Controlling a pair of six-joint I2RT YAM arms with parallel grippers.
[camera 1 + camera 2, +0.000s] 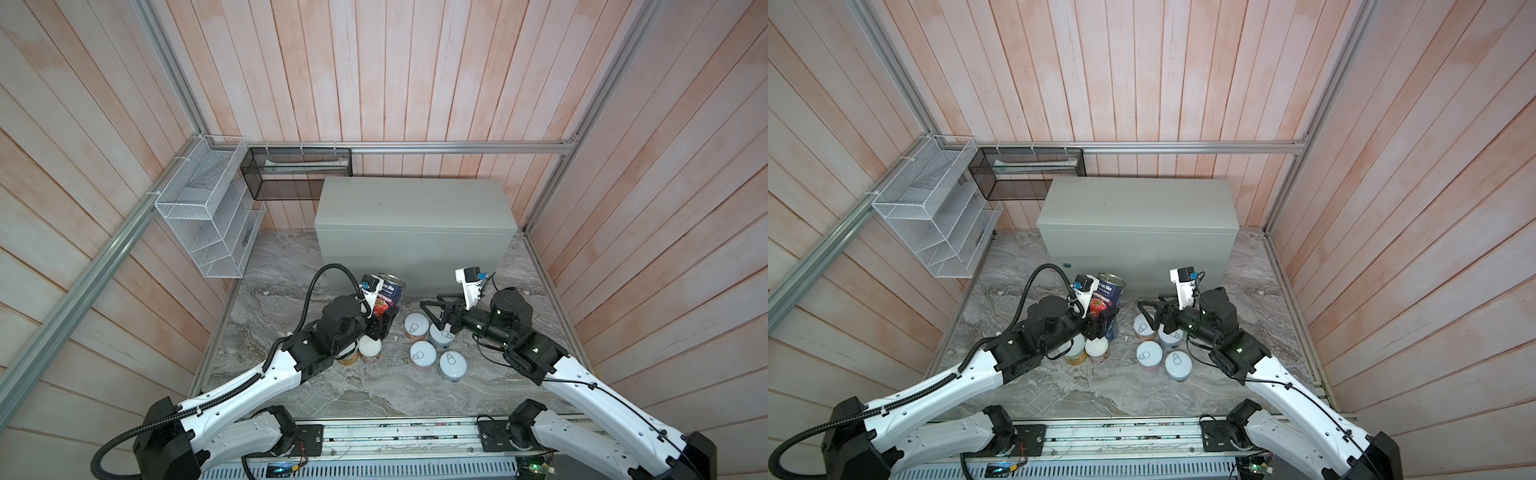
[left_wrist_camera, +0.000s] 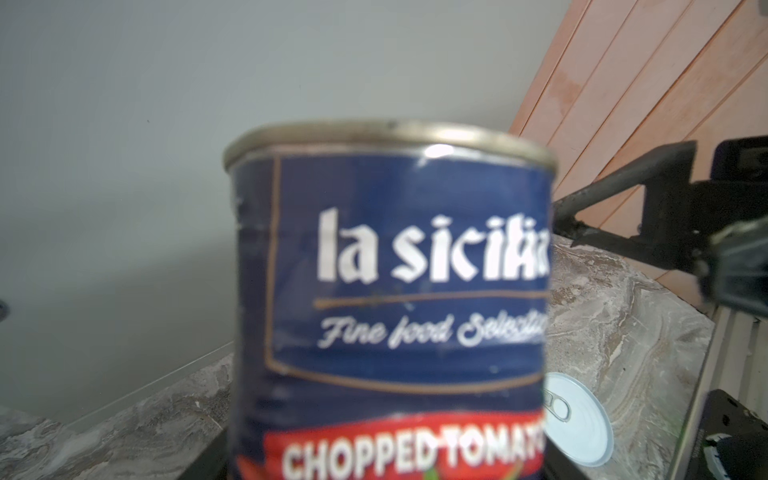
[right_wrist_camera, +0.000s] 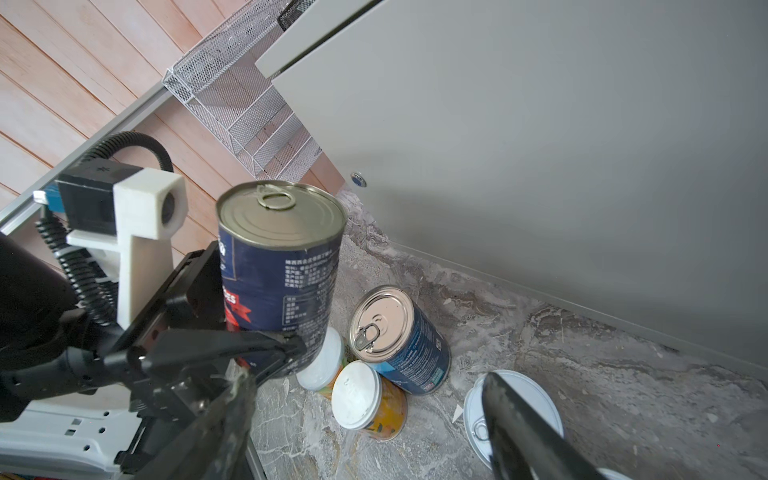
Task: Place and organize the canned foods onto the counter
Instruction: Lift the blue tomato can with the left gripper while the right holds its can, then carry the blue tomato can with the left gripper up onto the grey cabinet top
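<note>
Checking the left gripper (image 1: 381, 323) first: it's clamped on the lower half of the blue tomato can (image 1: 390, 293). The can hangs clear of the marble surface (image 1: 332, 386), just in front of the counter (image 1: 415, 203). In the left wrist view that can fills the middle of the frame. It's a bit blurry there, the label is cut off at one edge, and the fingers gripping it are out of sight.

The right gripper (image 1: 430, 302) has its jaws spread wide with nothing between them. It hovers over the four short pull-tab cans (image 1: 423, 353) and covers part of one of them in both top views.

The second blue can (image 3: 399, 336) is plain to see in the right wrist view, on the marble right beside the two white-lidded cans (image 3: 357, 395). From above it's almost buried under the left gripper, and I can't read its brand. One white-lidded can is half hidden beneath the left arm (image 1: 249, 382) too. All of these sit on the marble, near the counter's front.
</note>
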